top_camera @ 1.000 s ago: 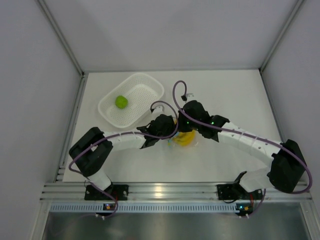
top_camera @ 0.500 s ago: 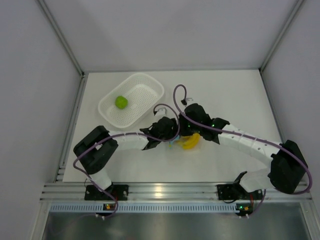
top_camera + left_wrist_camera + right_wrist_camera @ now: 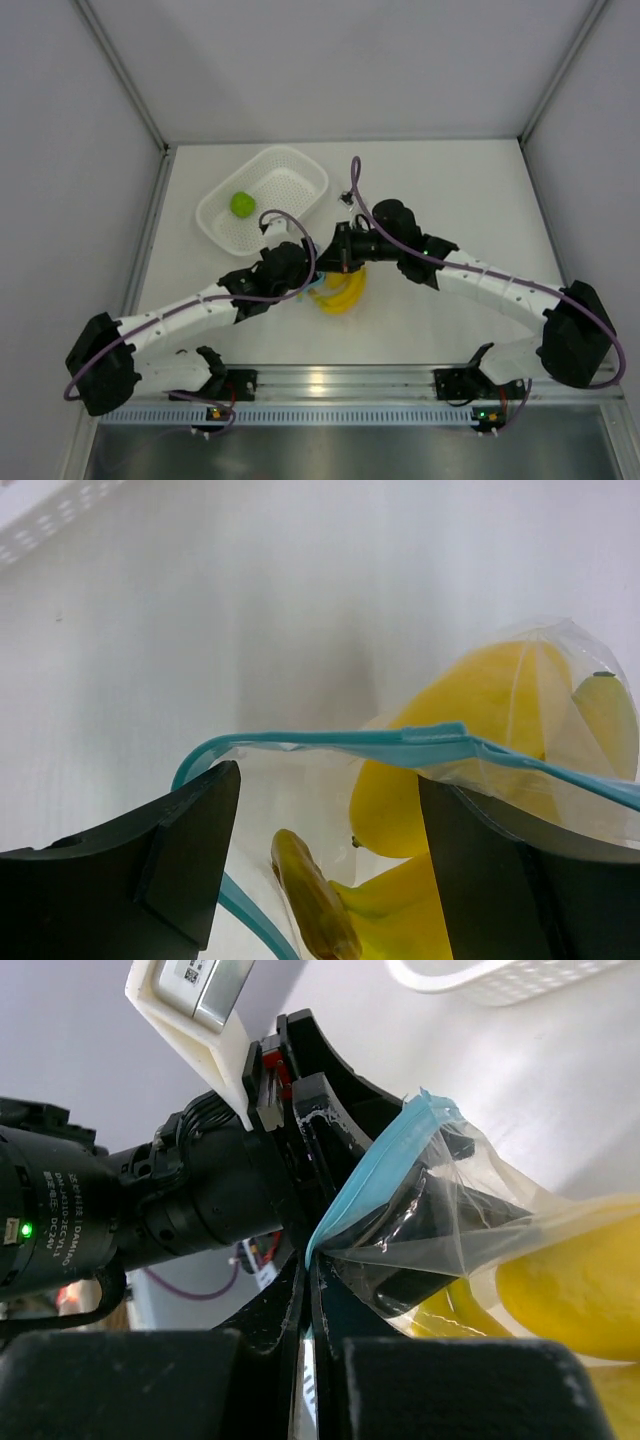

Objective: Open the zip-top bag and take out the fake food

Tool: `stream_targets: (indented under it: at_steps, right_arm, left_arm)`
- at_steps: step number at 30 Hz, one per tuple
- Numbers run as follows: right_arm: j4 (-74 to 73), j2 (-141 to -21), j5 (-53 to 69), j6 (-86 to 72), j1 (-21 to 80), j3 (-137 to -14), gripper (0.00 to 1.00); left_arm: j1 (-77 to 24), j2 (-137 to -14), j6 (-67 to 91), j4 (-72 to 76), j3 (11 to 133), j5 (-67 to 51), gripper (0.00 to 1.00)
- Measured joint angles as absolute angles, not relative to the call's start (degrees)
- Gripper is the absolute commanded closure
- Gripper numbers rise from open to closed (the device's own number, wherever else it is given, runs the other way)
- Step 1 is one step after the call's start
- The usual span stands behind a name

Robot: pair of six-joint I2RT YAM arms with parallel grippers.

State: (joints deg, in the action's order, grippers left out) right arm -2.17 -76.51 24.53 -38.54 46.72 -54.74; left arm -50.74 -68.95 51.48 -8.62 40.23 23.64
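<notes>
Zip-top bag [image 3: 340, 292] sits btwn arms: prob. thin, floppy, slick film, light w/ banana bunch [image 3: 400, 910] + oval fruit [image 3: 470, 720] inside. Your R gripper [image 3: 312, 1260] pinches the stiffer zip strip [image 3: 400, 742], best hold; L gripper [image 3: 328, 810] gapes, empty.

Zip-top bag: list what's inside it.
Through the bag, a yellow oval fruit and a banana bunch show. Its lower part runs out of frame, so anything else is unseen.

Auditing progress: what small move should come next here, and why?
Probably ease the open left gripper into the mouth of the clear zip-top bag toward the yellow plastic banana bunch: the right gripper pinches its light blue zip strip, holding it open.
</notes>
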Motion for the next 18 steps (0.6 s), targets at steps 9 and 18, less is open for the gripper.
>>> stream_targets:
  at_steps: [9, 18]
  right_arm:
    - [2.5, -81.1, 31.3, -39.7, 48.0, -54.8, 1.00]
    - [-7.3, -84.8, 13.8, -34.4, 46.9, -56.9, 1.00]
  left_arm:
    - [-50.7, -62.0, 47.5, -22.0, 40.0, 24.5, 0.31]
    - [-52.2, -60.2, 46.4, -22.9, 40.2, 18.8, 0.59]
